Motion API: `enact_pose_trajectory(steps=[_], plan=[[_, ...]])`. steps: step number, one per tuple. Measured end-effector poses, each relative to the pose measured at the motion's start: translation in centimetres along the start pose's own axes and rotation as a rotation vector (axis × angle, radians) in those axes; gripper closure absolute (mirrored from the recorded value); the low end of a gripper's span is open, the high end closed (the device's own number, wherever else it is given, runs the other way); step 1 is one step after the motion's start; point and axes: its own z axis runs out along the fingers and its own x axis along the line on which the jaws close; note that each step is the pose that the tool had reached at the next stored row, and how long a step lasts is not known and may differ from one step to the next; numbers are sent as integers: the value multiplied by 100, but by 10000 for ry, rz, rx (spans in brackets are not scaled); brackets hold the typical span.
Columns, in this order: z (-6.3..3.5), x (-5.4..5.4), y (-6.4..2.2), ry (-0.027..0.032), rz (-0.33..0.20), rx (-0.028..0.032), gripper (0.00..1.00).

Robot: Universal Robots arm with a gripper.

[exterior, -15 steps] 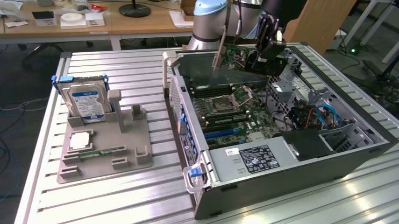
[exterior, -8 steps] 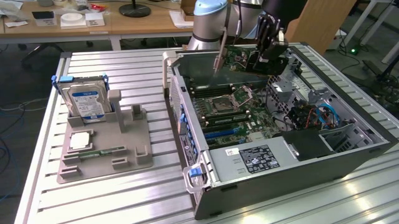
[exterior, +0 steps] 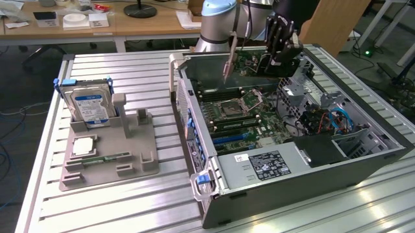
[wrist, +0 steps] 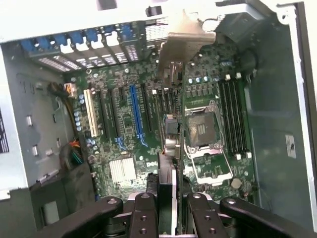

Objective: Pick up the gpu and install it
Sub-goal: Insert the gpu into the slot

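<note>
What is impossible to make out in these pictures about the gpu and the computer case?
- The gpu, wrist view: seen edge-on, faces hidden; fingers cover its gripped end.
- Motherboard, wrist view: the strip behind the card is hidden by it.
- Power supply label, exterior view: print too small.
- Hard drive, exterior view: lower part hidden by the grey holder.

The gpu (exterior: pixel 254 67) seems green with a silver bracket (exterior: pixel 228 62), the tool (exterior: pixel 281 59) black, the hard drive (exterior: pixel 91 109) label blue-and-white, the desk (exterior: pixel 129 204) ribbed silver.
</note>
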Motion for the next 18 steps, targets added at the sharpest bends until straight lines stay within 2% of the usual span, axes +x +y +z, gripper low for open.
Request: enact_pose_trajectory(steps=[3, 5, 7, 11, 12, 14, 18], plan=[[5, 0, 0, 16, -468, -3, 73], [8, 0, -1, 60, -654, 34, 73], [13, 0, -1, 115, -788, 105, 73], [28, 0, -1, 239, -887, 305, 73], [34, -1, -1, 247, -893, 328, 73], [51, -2, -2, 238, -897, 330, 73], [87, -1, -2, 117, -912, 317, 73]])
